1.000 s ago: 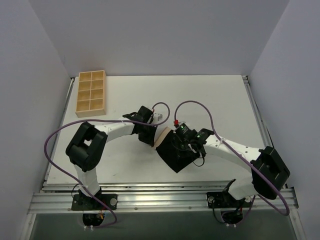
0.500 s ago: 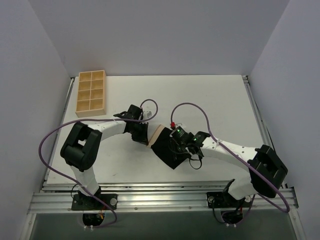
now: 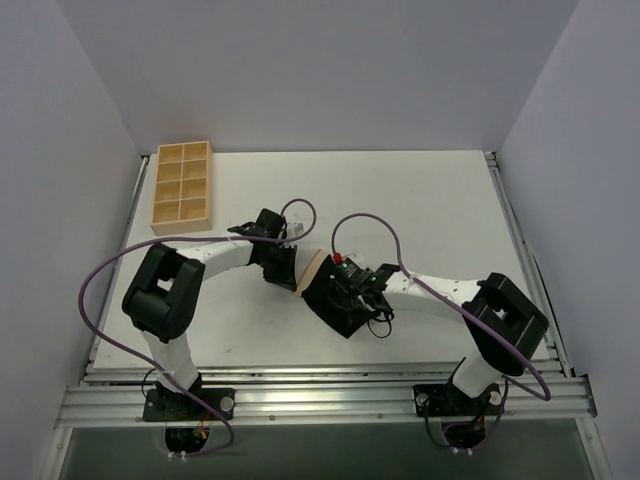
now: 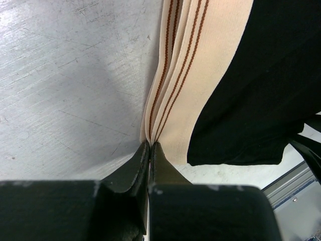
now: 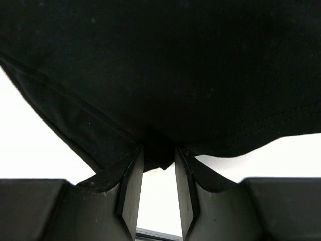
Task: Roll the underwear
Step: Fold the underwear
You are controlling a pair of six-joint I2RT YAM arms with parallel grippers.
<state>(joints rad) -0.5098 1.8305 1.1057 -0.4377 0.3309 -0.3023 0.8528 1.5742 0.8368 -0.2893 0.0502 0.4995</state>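
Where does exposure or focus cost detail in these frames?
Right wrist: white table blown out, black fabric underwear with beige waistband shows only faint seams. Left wrist: waistband stripes sharp, left claw almost pure black. Top external: even light, soft shadows.

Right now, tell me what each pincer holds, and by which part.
Left pincer: underwear, by the waistband's edge. Right pincer: nothing yet; it is closing on a bunched fold near the underwear's black hem.

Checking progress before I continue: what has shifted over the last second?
The underwear slid slightly leftward: the left claw pulled its waistband that way, and the right claw lowered onto the black cloth, its arm folding in. The left kept its grip; the right is still closing. The tray stayed put.
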